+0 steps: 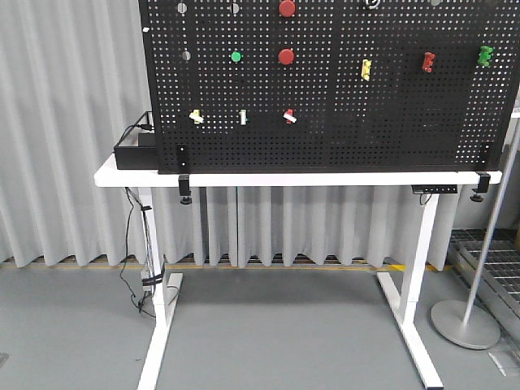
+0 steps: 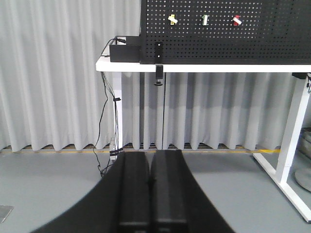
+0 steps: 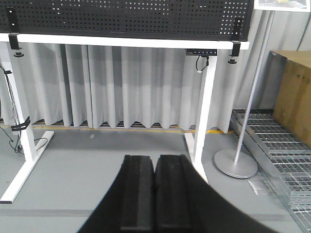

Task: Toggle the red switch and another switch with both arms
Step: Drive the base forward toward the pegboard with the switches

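Recorded jaws pressed together on left gripper (image 2: 151,158) and right gripper (image 3: 154,160), well below red-based white-lever switch (image 1: 289,116) and pale-yellow-based switch (image 1: 196,116) at black pegboard's (image 1: 366,122) lower left, seemingly nearer left gripper.

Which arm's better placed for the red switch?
Left, probably: its wrist view has the red switch in frame. The right wrist view shows only the board lower edge, no toggles. Both shut, far back: left gripper, right gripper.
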Motion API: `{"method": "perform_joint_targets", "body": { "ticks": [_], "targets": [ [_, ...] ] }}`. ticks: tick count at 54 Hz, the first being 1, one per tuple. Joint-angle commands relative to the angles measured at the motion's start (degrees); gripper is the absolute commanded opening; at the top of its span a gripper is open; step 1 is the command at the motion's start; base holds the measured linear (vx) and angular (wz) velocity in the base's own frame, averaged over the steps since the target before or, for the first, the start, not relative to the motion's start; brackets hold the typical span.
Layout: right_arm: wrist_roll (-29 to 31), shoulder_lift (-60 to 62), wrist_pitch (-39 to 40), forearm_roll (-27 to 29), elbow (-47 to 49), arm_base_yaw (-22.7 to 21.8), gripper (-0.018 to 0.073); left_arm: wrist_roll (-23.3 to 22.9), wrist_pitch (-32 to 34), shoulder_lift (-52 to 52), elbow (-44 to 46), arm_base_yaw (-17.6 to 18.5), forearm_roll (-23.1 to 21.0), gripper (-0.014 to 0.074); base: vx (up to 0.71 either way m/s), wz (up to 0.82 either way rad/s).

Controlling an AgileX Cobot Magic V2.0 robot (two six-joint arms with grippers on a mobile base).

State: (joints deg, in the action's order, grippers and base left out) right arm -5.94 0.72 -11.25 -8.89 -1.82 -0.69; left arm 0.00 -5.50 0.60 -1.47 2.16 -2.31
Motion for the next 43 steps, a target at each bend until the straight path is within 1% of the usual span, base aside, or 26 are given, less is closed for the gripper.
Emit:
{"method": "perform_joint_targets", "body": {
  "ticks": [1, 43],
  "targets": [
    [0.41, 0.65, 4.64, -0.31, -0.29, -0.05, -0.0006, 0.0, 4.86, -0.19, -1.08, -0.1, -0.4, 0.0003, 0.0, 0.0],
    [0.41, 0.65, 4.54, -0.31, -0.29, -0.05, -0.0006, 0.0, 4.86, -0.19, -1.08, -0.1, -0.4, 0.0003, 0.0, 0.0]
  ]
}}
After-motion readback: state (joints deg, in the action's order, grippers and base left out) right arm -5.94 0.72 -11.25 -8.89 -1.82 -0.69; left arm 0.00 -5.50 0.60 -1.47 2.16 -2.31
